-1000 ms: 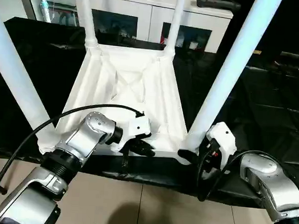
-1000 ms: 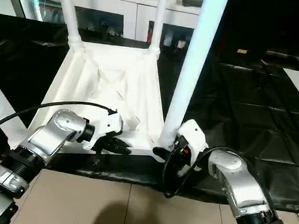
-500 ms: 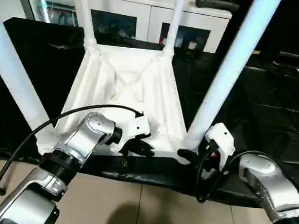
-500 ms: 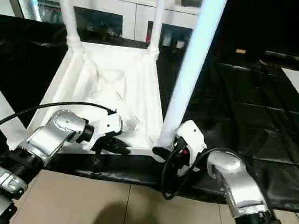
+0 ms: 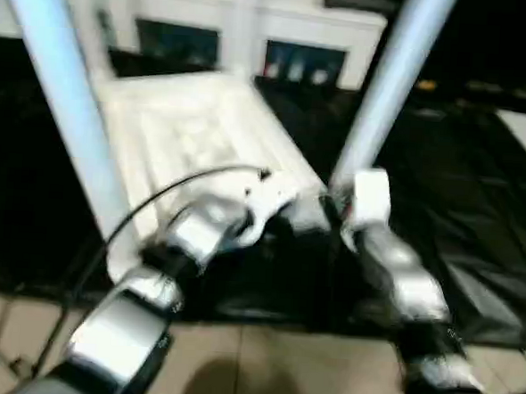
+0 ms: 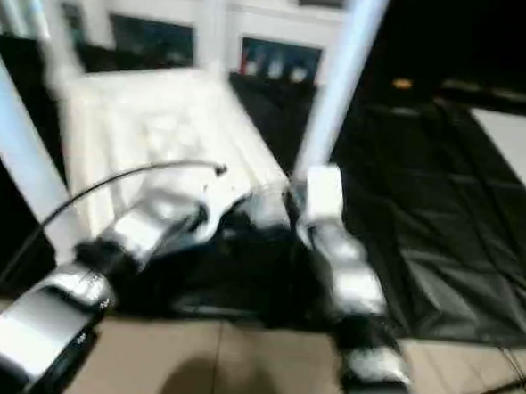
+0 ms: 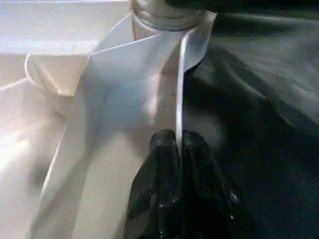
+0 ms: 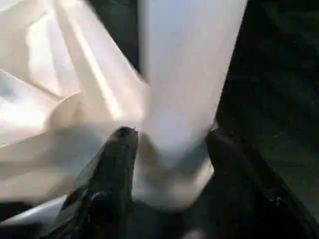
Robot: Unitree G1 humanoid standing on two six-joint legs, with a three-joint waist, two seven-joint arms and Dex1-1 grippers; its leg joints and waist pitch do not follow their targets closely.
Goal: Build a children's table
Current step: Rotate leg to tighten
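Upside down on the black cover [image 5: 479, 174]: the white tabletop [image 5: 187, 130], ribbed underside up, in the upper left and centre of the head views. Standing up from its corners, white tapered legs: one near leg [image 5: 64, 95] at the left of the frame, another near leg [image 5: 391, 80] right of centre, both running out of the top edge. At the far corners, near the top edge, two more pale uprights, too blurred to tell more. Behind them, along the top, a white cabinet [image 5: 257, 9] with dark glass doors. Along the bottom, beige floor [image 5: 262, 358].

In the centre of the head views, both silver forearms reaching to the near edge of the tabletop, a black cable [image 5: 155, 208] arching over the left one.

Left gripper [image 7: 178, 139]: closed narrow, pinching the thin upright rim [image 7: 179, 89] of the tabletop between its two black fingers [image 7: 162, 164], just below a round corner socket at the top of the left wrist view.

Right gripper [image 8: 169, 139]: fingers [image 8: 117, 164] spread wide, one on each side of the foot of the right near leg where it enters its corner socket, in the lower half of the right wrist view. Very close to the leg, but not clear whether pressing on it.
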